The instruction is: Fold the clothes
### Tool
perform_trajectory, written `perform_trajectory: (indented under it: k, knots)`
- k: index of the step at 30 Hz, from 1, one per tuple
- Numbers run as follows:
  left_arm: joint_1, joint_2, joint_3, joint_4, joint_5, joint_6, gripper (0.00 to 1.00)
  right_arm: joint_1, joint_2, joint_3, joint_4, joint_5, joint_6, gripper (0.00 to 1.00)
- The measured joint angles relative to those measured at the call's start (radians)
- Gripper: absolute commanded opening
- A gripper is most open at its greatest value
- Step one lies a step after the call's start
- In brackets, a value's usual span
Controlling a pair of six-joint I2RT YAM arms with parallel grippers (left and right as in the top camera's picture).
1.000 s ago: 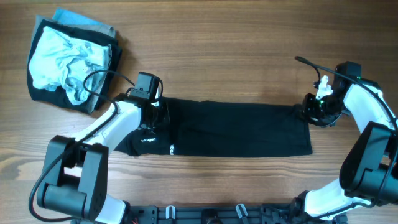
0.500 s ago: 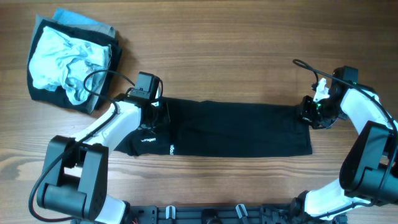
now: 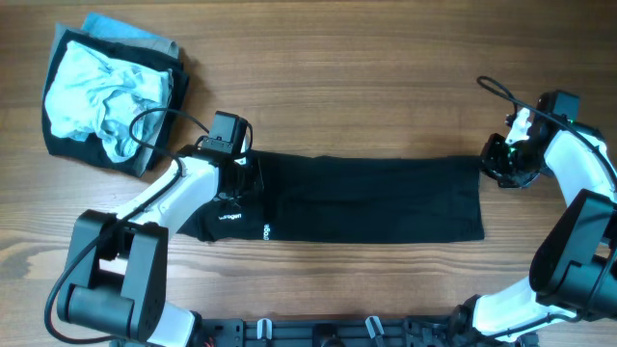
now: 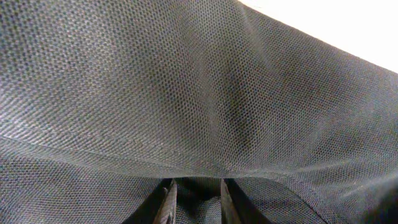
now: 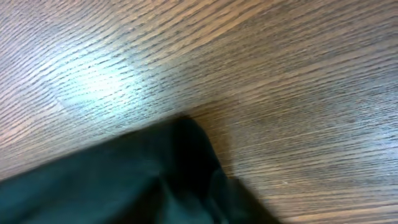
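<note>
The black T-shirt (image 3: 366, 198) lies folded into a long strip across the middle of the table, with small white marks near its left end. My left gripper (image 3: 243, 178) sits on the strip's left end. In the left wrist view its fingers (image 4: 198, 202) are closed on a fold of the black fabric (image 4: 186, 81), which fills the view. My right gripper (image 3: 496, 166) is at the strip's top right corner and is partly open. The right wrist view is blurred and shows the black corner (image 5: 124, 180) on the wood; the fingers are not discernible there.
A pile of other garments (image 3: 106, 92) lies at the back left, pale blue on top of black and grey-blue. The wooden table (image 3: 386, 77) shows all round the strip. A black cable (image 3: 492, 87) loops above the right arm.
My right gripper has moved right and slightly back. The shirt's bunched top right corner has gone with it, so the right edge is now straight. The left arm has not moved.
</note>
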Motion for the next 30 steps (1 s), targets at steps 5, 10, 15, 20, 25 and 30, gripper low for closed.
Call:
perform_trajectory:
  k: [5,10,15,20,25,30]
  knots:
    - [-0.002,-0.004,0.0,0.004,0.0,-0.008,0.44,0.0,0.0,0.0,-0.032,0.0,0.0,0.67]
    - [-0.002,-0.005,0.001,0.003,-0.003,-0.008,0.53,-0.01,0.0,0.001,-0.069,0.0,0.021,0.9]
    - [-0.002,-0.01,0.003,-0.003,-0.002,-0.003,0.79,-0.038,0.0,0.001,-0.083,-0.001,0.047,1.0]
    - [-0.003,-0.021,0.013,-0.035,0.013,0.035,0.9,-0.039,0.001,-0.014,-0.092,-0.03,0.035,1.0]
    - [0.001,-0.059,0.026,-0.165,0.011,0.049,0.93,-0.039,0.029,-0.079,-0.075,-0.121,0.003,0.95]
    - [0.001,-0.186,0.051,-0.192,0.008,0.055,0.95,-0.043,0.023,-0.11,-0.051,-0.224,-0.012,0.87]
